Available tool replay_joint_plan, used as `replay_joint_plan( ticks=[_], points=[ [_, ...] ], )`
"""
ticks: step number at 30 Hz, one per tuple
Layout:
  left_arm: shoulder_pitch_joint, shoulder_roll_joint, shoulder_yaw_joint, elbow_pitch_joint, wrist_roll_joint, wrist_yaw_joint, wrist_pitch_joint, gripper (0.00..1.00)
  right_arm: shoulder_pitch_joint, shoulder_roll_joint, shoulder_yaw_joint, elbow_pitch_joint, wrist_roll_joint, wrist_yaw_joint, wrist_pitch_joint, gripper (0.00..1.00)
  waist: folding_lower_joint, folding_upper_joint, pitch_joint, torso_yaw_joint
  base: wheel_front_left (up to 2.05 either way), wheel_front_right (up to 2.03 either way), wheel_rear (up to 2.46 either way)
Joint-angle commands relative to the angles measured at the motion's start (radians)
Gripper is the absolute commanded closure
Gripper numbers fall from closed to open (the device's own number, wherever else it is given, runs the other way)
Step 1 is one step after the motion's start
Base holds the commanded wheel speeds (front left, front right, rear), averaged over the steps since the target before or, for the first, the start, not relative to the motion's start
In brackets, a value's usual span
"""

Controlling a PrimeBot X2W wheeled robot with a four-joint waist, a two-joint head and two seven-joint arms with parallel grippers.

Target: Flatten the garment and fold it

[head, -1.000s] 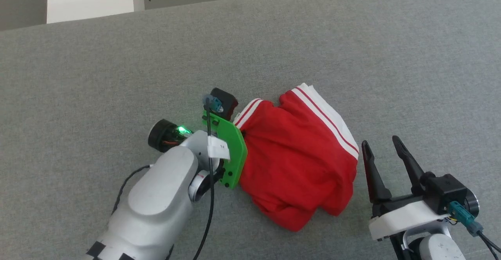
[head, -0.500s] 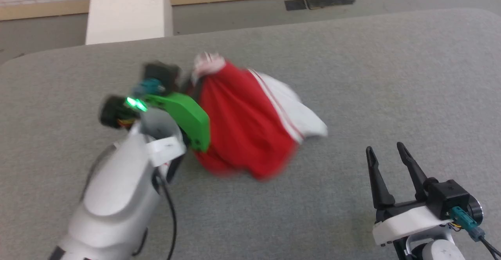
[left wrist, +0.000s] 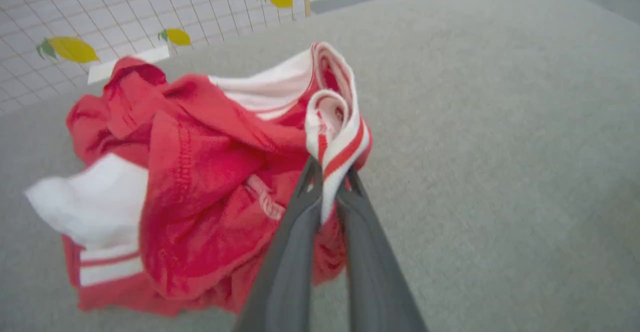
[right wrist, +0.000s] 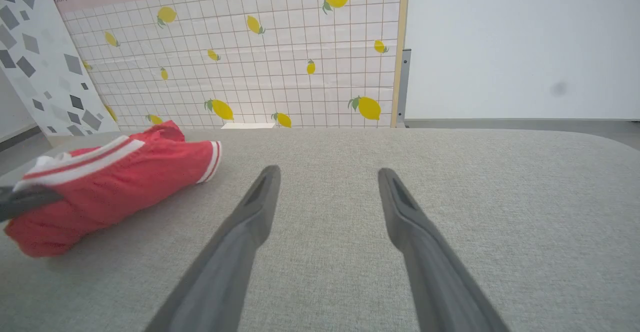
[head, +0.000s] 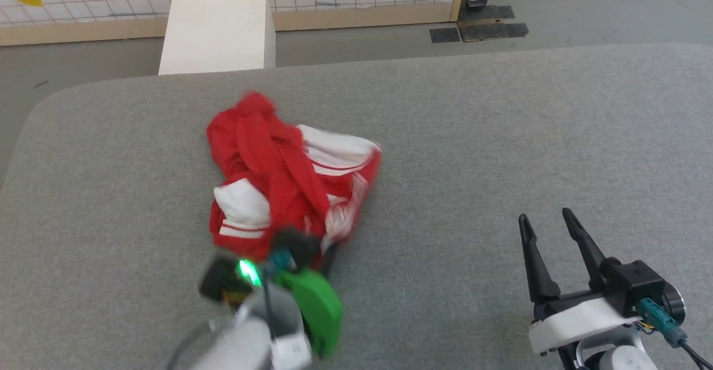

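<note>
While my left gripper (left wrist: pixel 327 174) pinches the crumpled garment (head: pixel 262 158) by its cuff (left wrist: pixel 336 137), my right gripper (head: pixel 543 217) stands open, apart from it; flattening and folding are not yet done.

Dark fingers (head: pixel 533 258), green wrist plate (head: pixel 317 303)

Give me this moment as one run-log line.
garment: crumpled on table | left gripper: shut on garment's striped trim | right gripper: open, empty | fold: not started
</note>
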Motion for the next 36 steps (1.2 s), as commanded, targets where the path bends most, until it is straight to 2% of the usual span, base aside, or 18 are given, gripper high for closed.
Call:
replay_joint_plan(
  ticks=[1,7,8,9,10,15,20,28,31,36],
  points=[
    [0.034,-0.013,-0.016,0.022,-0.014,-0.011,0.003,1.00,0.013,0.001,0.000,0.001,-0.001,-0.002,-0.006,0.00,0.0000,0.0000,-0.002,0.005,0.00,0.00,0.00],
    [0.116,-0.060,-0.090,0.150,-0.037,-0.045,0.006,1.00,0.018,0.001,-0.004,0.007,-0.011,-0.002,-0.006,0.00,0.0000,0.0000,-0.012,0.030,0.00,0.00,0.00],
    [0.117,-0.066,-0.097,0.164,-0.038,-0.051,0.003,0.77,0.019,0.001,-0.006,0.009,-0.012,-0.002,-0.005,0.00,0.0000,0.0000,-0.014,0.037,0.00,0.00,0.00],
    [0.116,-0.070,-0.101,0.173,-0.036,-0.053,-0.001,0.07,0.019,0.001,-0.008,0.009,-0.014,-0.002,-0.005,0.00,0.0000,0.0000,-0.016,0.042,0.00,0.00,0.00],
    [0.113,-0.076,-0.102,0.182,-0.034,-0.050,-0.011,0.00,0.019,0.001,-0.012,0.010,-0.015,-0.002,-0.004,0.00,0.0000,0.0000,-0.019,0.049,0.00,0.00,0.00],
    [0.094,-0.087,-0.088,0.177,-0.036,-0.050,-0.066,0.00,0.025,0.001,-0.031,0.012,-0.023,-0.002,0.003,0.00,0.0000,0.0000,-0.044,0.082,0.00,0.00,0.00],
    [0.093,-0.086,-0.057,0.090,-0.053,-0.058,-0.152,0.00,0.039,0.001,-0.048,0.009,-0.034,-0.002,0.013,0.00,0.0000,0.0000,-0.082,0.116,0.00,0.00,0.00],
    [0.111,-0.015,0.086,-0.041,-0.014,0.047,-0.320,0.00,0.065,0.001,-0.050,-0.011,-0.039,-0.002,0.032,0.00,0.0000,0.0000,-0.110,0.160,0.00,0.00,0.00],
    [0.141,0.007,0.151,-0.060,-0.015,0.073,-0.335,0.00,0.067,0.001,-0.047,-0.016,-0.042,-0.002,0.049,0.00,0.0000,0.0000,-0.105,0.176,0.00,0.00,0.00],
    [0.185,0.027,0.216,-0.086,0.026,0.090,-0.339,0.00,0.051,0.001,-0.034,-0.020,-0.068,-0.002,0.103,0.00,0.0000,0.0000,-0.082,0.216,0.00,0.00,0.00]
  ],
)
